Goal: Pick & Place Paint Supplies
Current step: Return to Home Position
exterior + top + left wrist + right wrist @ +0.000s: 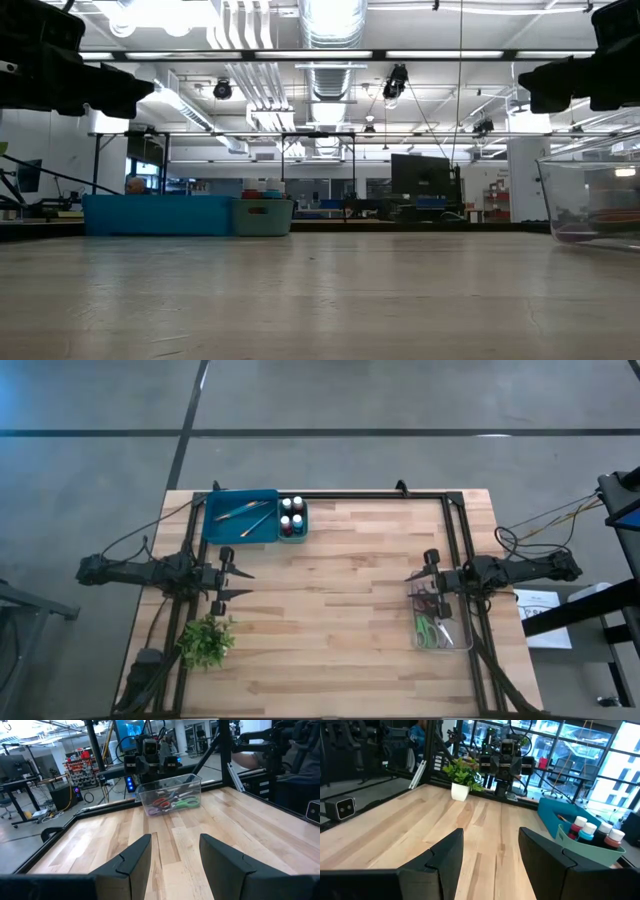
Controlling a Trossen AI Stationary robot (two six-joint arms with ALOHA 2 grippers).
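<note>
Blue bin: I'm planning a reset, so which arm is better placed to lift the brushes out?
Likely left. The blue bin, holding the brushes, sits on the table's left side near the open left gripper; the open right gripper is across the table by the clear bin.

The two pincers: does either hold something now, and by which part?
Nothing is held: the left pincer and the right pincer are both open and empty.

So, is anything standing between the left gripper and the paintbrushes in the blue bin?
Nothing visible does. The left gripper hovers open over bare table, the paintbrushes lie in the blue bin, and only the bin's own wall lies between. The teal tray of paint bottles sits beside the bin, off that line.
</note>
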